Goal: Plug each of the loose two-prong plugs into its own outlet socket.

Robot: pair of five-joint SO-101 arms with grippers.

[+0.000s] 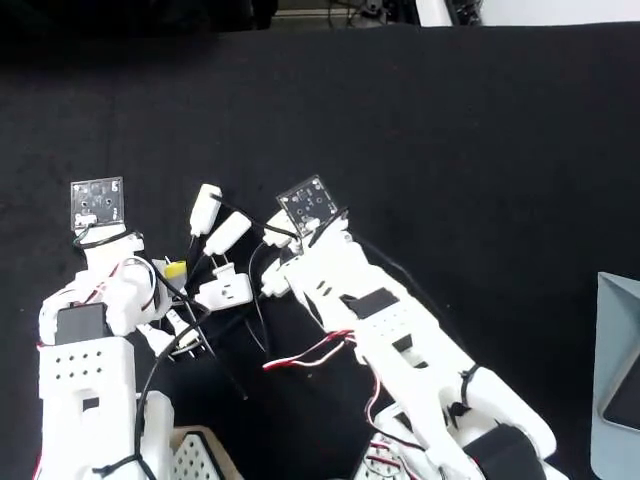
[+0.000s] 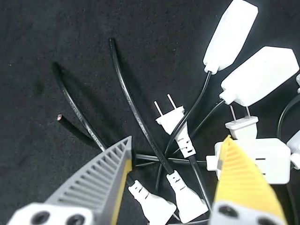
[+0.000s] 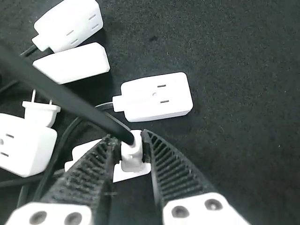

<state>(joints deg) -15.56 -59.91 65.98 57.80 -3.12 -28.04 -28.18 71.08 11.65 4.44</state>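
Right gripper pinches a white plug at its cord end, just beside an outlet socket. Left gripper, spread wide, hangs over a loose two-prong plug on the black table's left half. The print on the black cord is too small to read.

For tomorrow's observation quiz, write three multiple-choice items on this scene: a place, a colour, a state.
1. Where does the bare-pronged plug lie? A on the black cloth; B in a drawer; C on a chair.
2. The left gripper has fingers that are: A both black; B grey and yellow; C both white.
3. The right gripper is: A open; B shut on a white plug; C folded away.
Answers: 1 A, it rests flat on cloth; 2 B, one of each colour; 3 B, it clamps the plug's body.
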